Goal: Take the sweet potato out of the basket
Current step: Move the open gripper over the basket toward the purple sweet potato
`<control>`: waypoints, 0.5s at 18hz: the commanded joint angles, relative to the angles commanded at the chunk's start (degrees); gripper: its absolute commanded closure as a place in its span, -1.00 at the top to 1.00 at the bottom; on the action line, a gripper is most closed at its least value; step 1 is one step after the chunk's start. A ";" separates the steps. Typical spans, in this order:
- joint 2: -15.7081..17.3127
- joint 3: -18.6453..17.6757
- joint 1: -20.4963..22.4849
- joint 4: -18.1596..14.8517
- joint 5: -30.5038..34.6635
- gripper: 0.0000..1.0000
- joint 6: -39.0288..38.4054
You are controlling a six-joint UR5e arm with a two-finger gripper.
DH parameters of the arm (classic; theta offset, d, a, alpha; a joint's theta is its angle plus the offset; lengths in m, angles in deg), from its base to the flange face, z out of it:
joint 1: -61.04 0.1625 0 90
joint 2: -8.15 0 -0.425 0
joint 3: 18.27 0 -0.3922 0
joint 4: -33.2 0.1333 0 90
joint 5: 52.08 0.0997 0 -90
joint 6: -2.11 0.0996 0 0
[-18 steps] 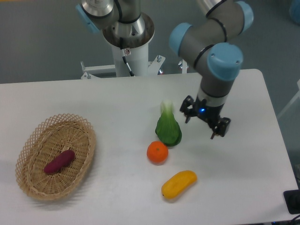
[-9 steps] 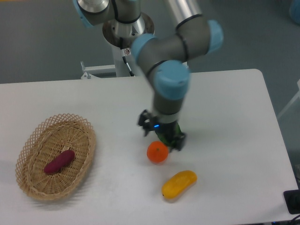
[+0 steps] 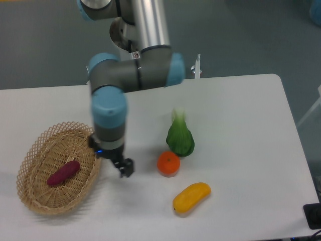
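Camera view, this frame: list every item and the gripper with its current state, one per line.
sweet potato: lying inside the basket, not gripped.
basket: upright on the table, holds only the sweet potato.
gripper: above the basket's right rim, holding nothing; opening unclear.
orange: on the table, untouched.
green leafy vegetable: on the table just behind the orange.
yellow-orange fruit: lying on the table, apart from the orange.

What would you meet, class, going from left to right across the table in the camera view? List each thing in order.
Sweet potato lying in the wicker basket → pincer → orange → green leafy vegetable → yellow-orange oblong fruit. The orange and the vegetable overlap somewhat in left-right span; they are ordered by their centres.
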 joint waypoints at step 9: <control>-3.69 0.26 -5.99 0.26 0.35 1.00 -3.87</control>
